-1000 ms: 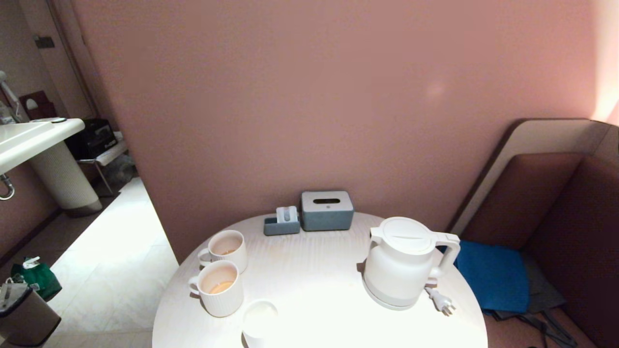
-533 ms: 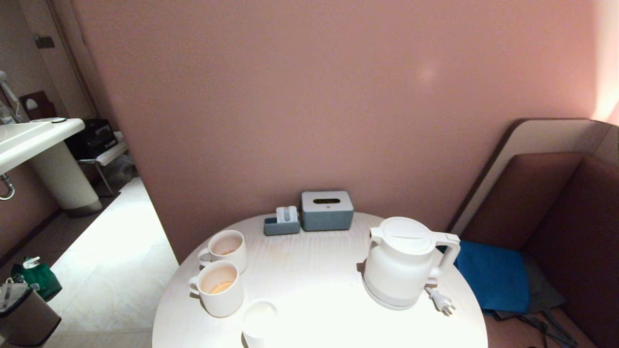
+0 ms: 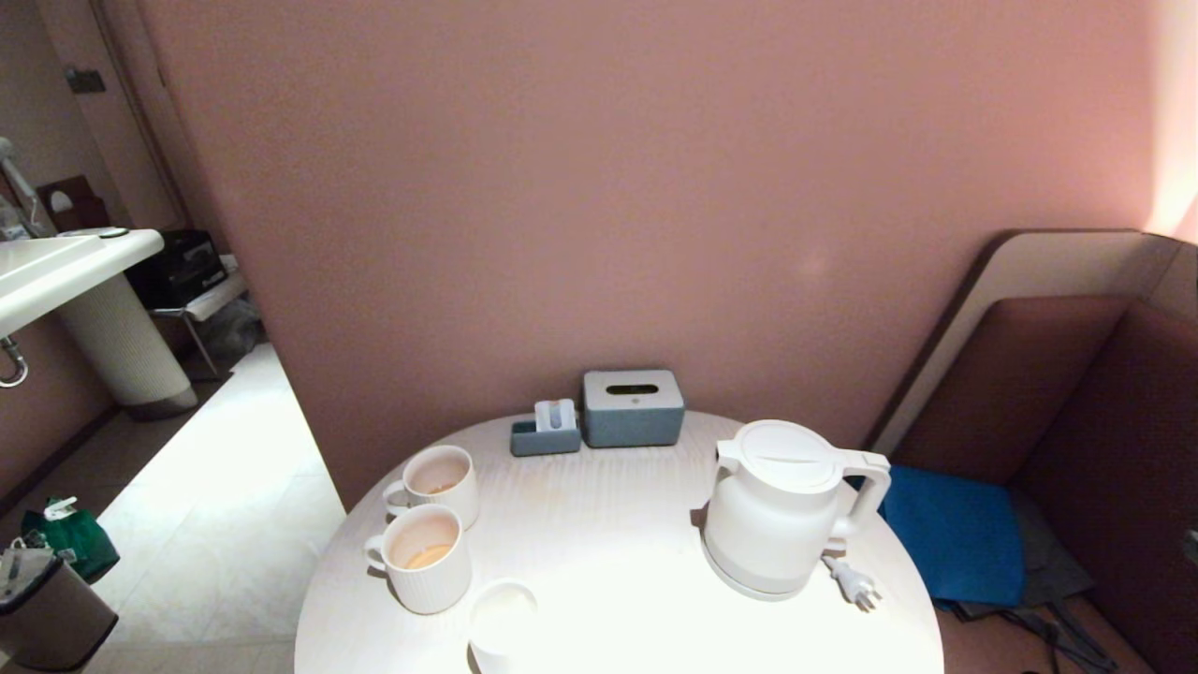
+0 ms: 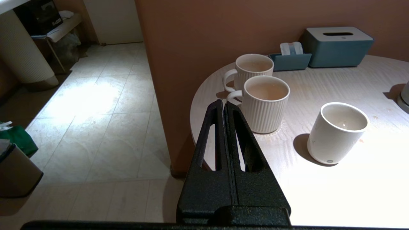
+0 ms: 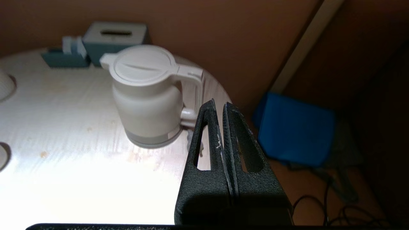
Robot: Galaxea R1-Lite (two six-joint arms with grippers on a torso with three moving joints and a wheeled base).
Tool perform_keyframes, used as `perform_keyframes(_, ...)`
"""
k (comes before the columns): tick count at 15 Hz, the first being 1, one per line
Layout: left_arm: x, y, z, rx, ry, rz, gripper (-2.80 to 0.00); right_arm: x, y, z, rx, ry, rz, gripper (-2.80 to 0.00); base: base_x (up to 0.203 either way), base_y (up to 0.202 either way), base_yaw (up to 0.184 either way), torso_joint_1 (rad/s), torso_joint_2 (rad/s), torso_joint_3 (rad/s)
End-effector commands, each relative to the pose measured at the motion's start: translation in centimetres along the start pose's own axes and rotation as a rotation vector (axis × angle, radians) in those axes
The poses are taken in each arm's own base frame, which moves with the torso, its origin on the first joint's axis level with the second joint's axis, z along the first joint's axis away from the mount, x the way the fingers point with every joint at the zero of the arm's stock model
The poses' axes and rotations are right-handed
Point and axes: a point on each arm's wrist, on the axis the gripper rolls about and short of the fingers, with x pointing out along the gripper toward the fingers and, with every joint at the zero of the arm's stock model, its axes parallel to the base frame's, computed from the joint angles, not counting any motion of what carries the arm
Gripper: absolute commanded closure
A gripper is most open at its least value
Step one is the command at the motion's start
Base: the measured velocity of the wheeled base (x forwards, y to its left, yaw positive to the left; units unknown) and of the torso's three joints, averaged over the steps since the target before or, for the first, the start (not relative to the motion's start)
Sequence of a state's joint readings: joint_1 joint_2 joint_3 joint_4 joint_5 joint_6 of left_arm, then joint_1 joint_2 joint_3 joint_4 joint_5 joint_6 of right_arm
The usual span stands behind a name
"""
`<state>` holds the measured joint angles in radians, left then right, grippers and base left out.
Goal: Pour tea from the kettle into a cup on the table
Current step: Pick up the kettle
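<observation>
Kettle and cup stand apart on the round desk, both end effectors closed on nothing.

Head view: kettle upright on its base with plug beside it; two ribbed mugs and the small cup opposite; tissue box at the wall. Left wrist view: the left end effector hangs pressed shut off the desk's edge, the mugs just beyond its tips and the cup further along. Right wrist view: the right end effector is closed and empty, just short of the kettle's handle, with a blue cushion to its other side.
</observation>
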<state>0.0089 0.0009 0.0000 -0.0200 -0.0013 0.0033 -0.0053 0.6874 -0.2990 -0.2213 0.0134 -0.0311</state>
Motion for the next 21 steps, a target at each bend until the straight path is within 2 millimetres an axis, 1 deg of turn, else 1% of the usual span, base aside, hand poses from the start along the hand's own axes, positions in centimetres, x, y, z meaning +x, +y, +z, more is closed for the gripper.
perform_keyframes(1, 0.0, 0.0, 0.0, 0.0, 0.001, 0.0, 0.0, 8.0, -0.1, -1.8, -0.002, 0.233, 0.007, 0.0, 0.0, 0.0, 0.0, 0.0, 0.0, 0.0)
perform_keyframes(2, 0.0, 0.0, 0.0, 0.002, 0.001, 0.0, 0.0, 10.1, -0.1, -2.9, -0.003, 0.253, 0.006, 0.0, 0.0, 0.0, 0.0, 0.0, 0.0, 0.0)
perform_keyframes(4, 0.0, 0.0, 0.0, 0.005, 0.001, 0.0, 0.0, 13.6, -0.3, -5.4, -0.002, 0.287, -0.004, 0.0, 0.0, 0.0, 0.0, 0.0, 0.0, 0.0)
perform_keyframes(5, 0.0, 0.0, 0.0, 0.004, 0.001, 0.0, 0.0, 14.8, -0.4, -6.9, -0.002, 0.3, -0.008, 0.0, 0.0, 0.0, 0.0, 0.0, 0.0, 0.0)
perform_keyframes(6, 0.0, 0.0, 0.0, 0.004, 0.001, 0.0, 0.0, 15.6, -0.4, -8.0, -0.003, 0.297, -0.01, 0.0, 0.0, 0.0, 0.0, 0.0, 0.0, 0.0)
perform_keyframes(7, 0.0, 0.0, 0.0, 0.004, 0.001, 0.0, 0.0, 16.2, -0.4, -8.9, -0.003, 0.286, -0.013, 0.0, 0.0, 0.0, 0.0, 0.0, 0.0, 0.0)
perform_keyframes(9, 0.0, 0.0, 0.0, 0.006, 0.001, 0.0, 0.0, 15.9, -0.3, -10.3, -0.007, 0.332, -0.005, 0.0, 0.0, 0.0, 0.0, 0.0, 0.0, 0.0)
perform_keyframes(10, 0.0, 0.0, 0.0, 0.006, 0.001, 0.0, 0.0, 16.1, -0.3, -11.0, -0.012, 0.367, 0.007, 0.0, 0.0, 0.0, 0.0, 0.0, 0.0, 0.0)
perform_keyframes(13, 0.0, 0.0, 0.0, 0.006, 0.001, 0.0, 0.0, 17.3, -0.2, -12.1, -0.018, 0.363, 0.016, 0.0, 0.0, 0.0, 0.0, 0.0, 0.0, 0.0)
perform_keyframes(15, 0.0, 0.0, 0.0, 0.006, 0.001, 0.0, 0.0, 18.3, 0.4, -13.0, -0.041, 0.365, 0.04, 0.0, 0.0, 0.0, 0.0, 0.0, 0.0, 0.0)
perform_keyframes(17, 0.0, 0.0, 0.0, 0.006, 0.001, 0.0, 0.0, 19.2, 0.6, -12.7, -0.052, 0.324, 0.048, 0.0, 0.0, 0.0, 0.0, 0.0, 0.0, 0.0)
perform_keyframes(21, 0.0, 0.0, 0.0, 0.005, 0.001, 0.0, 0.0, 19.4, 0.7, -12.3, -0.041, 0.301, 0.048, 0.0, 0.0, 0.0, 0.0, 0.0, 0.0, 0.0)
